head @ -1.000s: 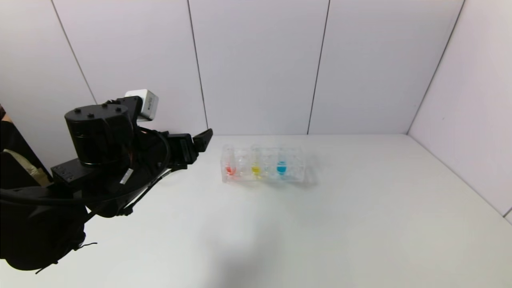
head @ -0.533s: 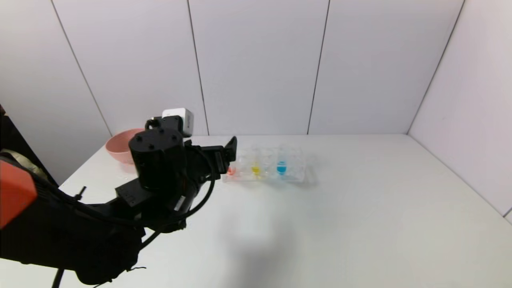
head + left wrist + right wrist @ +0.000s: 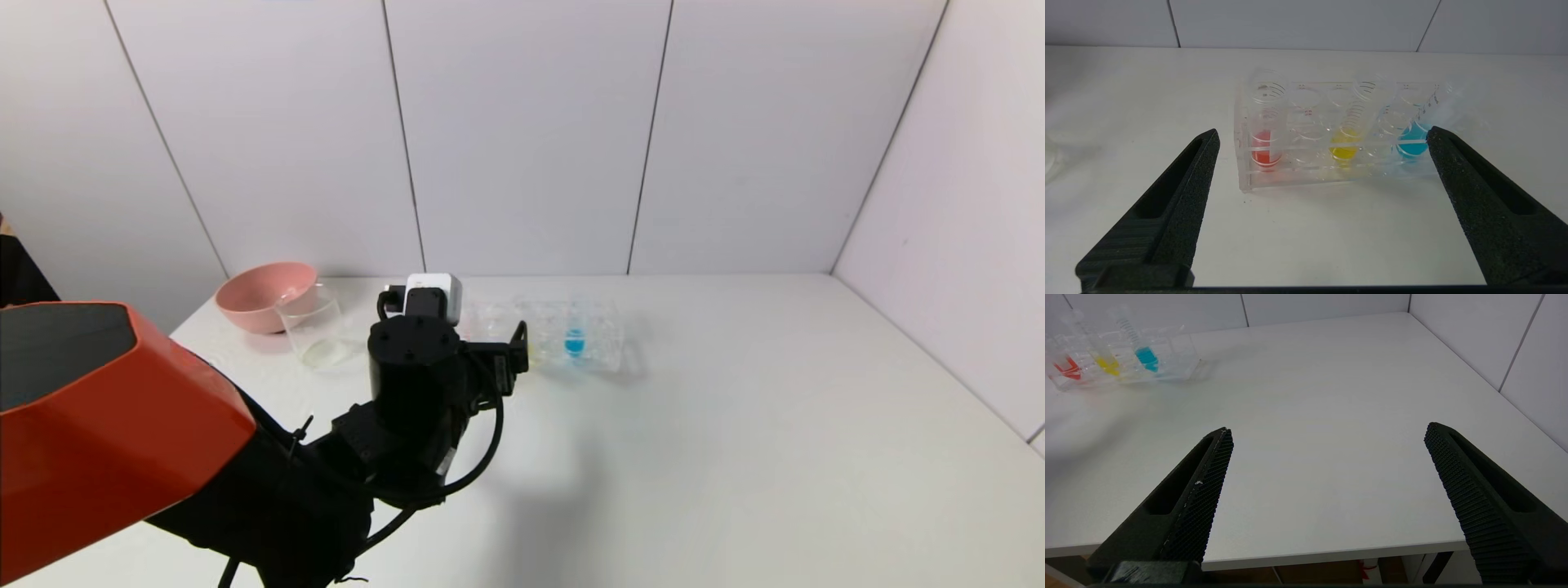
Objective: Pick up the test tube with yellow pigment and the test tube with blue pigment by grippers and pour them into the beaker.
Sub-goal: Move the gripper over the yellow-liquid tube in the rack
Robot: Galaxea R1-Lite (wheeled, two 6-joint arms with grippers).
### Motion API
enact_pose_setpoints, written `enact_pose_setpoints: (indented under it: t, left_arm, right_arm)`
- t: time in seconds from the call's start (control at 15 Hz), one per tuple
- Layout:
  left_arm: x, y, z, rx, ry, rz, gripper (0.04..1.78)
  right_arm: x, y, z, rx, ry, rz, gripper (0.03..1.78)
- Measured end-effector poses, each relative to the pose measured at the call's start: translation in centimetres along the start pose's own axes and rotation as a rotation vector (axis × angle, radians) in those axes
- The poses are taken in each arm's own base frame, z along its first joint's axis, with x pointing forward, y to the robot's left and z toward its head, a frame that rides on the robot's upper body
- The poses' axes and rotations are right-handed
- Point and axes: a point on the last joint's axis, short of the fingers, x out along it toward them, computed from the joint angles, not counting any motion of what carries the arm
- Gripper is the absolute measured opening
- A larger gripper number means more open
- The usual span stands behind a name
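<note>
The test tube with yellow pigment (image 3: 1345,141) and the test tube with blue pigment (image 3: 1412,141) stand in a clear rack (image 3: 1243,163) at the back middle of the table. My left gripper (image 3: 1322,131) is open and empty, a short way in front of the rack, its jaws spread about as wide as the rack. In the head view the left gripper (image 3: 516,349) hides the yellow tube; the blue tube (image 3: 575,343) shows. The beaker (image 3: 314,331) stands at the back left. My right gripper (image 3: 1329,428) is open and empty above the table's front edge, far from the yellow tube (image 3: 1108,365) and the blue tube (image 3: 1147,359).
A tube with red-orange liquid (image 3: 1265,147) stands at the rack's left end. A pink bowl (image 3: 263,296) sits just behind the beaker. White walls close the back and right of the white table (image 3: 775,425).
My left arm has swung forward and to the right, from the table's left side up to the rack, uncovering the pink bowl and the beaker. The rack and tubes have not moved.
</note>
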Motion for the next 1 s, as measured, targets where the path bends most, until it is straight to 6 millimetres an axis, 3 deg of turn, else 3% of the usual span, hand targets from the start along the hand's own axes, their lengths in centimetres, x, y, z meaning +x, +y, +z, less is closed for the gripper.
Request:
enact_pose_setpoints:
  t: [0.73, 1.0]
  left_arm:
    - [4.8, -2.3, -3.2, 0.03, -0.016, 0.007, 1.76]
    - [7.0, -2.2, -3.5, 0.041, -0.034, 0.034, 1.76]
  right_arm:
    - [0.0, 0.0, 0.0, 0.0, 0.0, 0.0, 1.71]
    - [0.0, 0.0, 0.0, 0.0, 0.0, 0.0, 1.71]
